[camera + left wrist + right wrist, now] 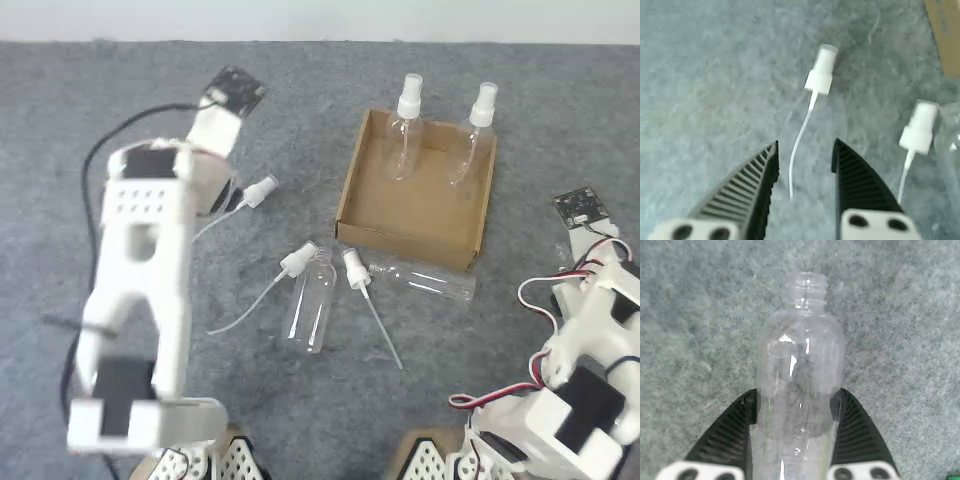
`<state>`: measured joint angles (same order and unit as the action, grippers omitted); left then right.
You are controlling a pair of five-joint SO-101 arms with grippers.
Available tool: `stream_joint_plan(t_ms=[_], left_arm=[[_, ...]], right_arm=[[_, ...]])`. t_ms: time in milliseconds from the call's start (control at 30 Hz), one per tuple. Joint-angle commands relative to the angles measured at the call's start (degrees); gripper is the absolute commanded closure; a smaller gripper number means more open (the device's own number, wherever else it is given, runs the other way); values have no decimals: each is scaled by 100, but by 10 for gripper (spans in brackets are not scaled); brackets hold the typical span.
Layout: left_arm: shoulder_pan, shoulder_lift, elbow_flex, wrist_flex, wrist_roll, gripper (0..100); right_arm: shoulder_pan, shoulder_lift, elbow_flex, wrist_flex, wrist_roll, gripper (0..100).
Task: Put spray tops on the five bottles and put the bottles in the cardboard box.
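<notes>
My left gripper point(805, 150) hangs open over the grey carpet, just short of a loose white spray top point(819, 75) whose thin tube runs back between the fingers. That spray top point(258, 190) lies left of the cardboard box point(350, 195). A second loose top point(917, 131) lies beside a clear bottle point(312, 300). A third top point(352, 267) lies at the neck of another lying bottle point(430, 284). Two capped bottles point(405, 135) point(472, 145) rest in the box. My right gripper point(795, 405) is shut on an uncapped clear bottle point(799, 365).
The left arm point(145, 290) stands tall over the table's left side, and the right arm point(590, 350) sits at the lower right corner. Grey carpet covers the whole table. Open carpet lies behind the box and along the front between the arms.
</notes>
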<state>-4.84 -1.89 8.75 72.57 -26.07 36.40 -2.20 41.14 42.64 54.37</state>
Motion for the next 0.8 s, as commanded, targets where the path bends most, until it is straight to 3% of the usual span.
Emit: stream_joint_plan(t_ms=[0,500,767], left_arm=[[176,730,-1042,-79,264,829],[413,4097,-3697,-352,571,830],[466,5073,-4470,-273,571,830]], right_arm=[[-13,84,334,-4,18,992],[-4,84,334,-4,18,992],[-4,75,334,-4,18,992]])
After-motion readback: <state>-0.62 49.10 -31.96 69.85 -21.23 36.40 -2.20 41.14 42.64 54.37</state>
